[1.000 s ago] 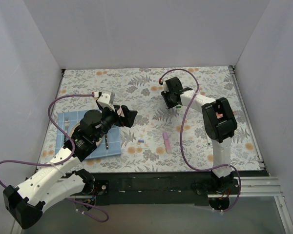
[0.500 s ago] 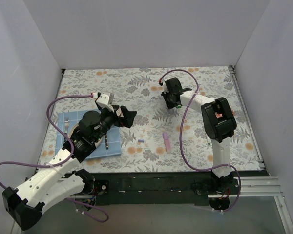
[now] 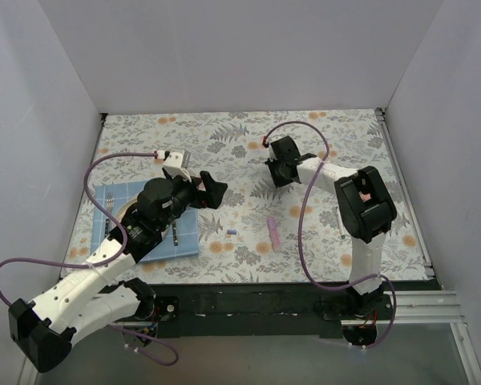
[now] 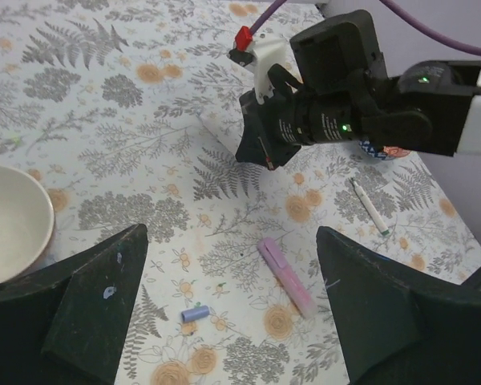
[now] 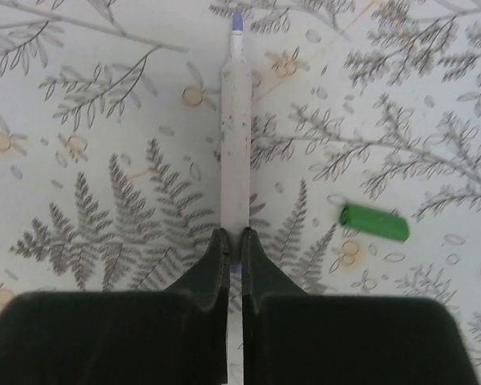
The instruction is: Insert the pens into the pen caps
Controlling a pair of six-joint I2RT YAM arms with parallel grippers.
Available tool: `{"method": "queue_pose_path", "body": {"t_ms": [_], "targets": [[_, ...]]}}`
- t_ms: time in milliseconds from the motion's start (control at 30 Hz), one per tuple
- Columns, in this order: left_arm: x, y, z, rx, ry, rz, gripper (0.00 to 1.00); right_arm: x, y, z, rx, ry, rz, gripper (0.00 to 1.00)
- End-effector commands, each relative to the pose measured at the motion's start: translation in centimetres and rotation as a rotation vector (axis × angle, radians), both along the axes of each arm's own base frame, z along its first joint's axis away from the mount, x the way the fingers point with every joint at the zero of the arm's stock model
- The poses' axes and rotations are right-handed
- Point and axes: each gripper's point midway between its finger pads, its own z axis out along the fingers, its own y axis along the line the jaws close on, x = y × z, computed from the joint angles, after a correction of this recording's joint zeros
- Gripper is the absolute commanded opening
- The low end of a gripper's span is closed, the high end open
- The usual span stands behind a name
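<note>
My right gripper [image 5: 234, 241] is shut on the tail of a slim white pen [image 5: 235, 144] with a blue tip, which lies along the floral table pointing away from me. A green cap [image 5: 373, 223] lies just to its right. My left gripper [image 4: 231, 233] is open and empty above the table. Below it lie a lilac cap [image 4: 195, 313] and a thicker pink pen [image 4: 287, 275]. Another white pen [image 4: 369, 206] with a green tip lies further right. In the top view the right gripper [image 3: 279, 164] is at centre back and the left gripper [image 3: 211, 191] is left of centre.
A blue checked cloth [image 3: 156, 245] at the left carries a white bowl [image 4: 12, 220], a silver fork [image 3: 110, 210] and a dark-handled piece of cutlery. White walls close in the table on three sides. The right arm's purple cable [image 3: 301, 224] loops over the table.
The right gripper has shifted slightly toward me and its elbow has swung right. The left gripper has edged slightly right and away. The loose pens and caps have not moved.
</note>
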Motion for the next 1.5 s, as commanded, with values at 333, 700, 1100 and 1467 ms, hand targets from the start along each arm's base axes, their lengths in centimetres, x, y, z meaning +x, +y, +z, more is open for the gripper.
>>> {"method": "queue_pose_path", "body": {"t_ms": [333,700,1100,1467], "targets": [[0.0,-2.8,-4.1,-0.254,0.305,0.036,0.82,-9.8,0.4,1.7,0.227,0.012,-0.096,0.01],[2.3,-6.7,-8.4,-0.261,0.425,0.019,0.82,-11.6,1.2,7.4,0.449,-0.118,-0.093,0.01],[2.3,-4.8,-6.1,-0.198,0.296,0.047,0.84,-9.2,-0.7,3.9,0.124,-0.044,-0.074,0.28],[0.6,-2.0,-3.9,-0.211,0.223,0.085,0.87,-8.7,0.2,1.8,0.039,0.029,-0.038,0.32]]}}
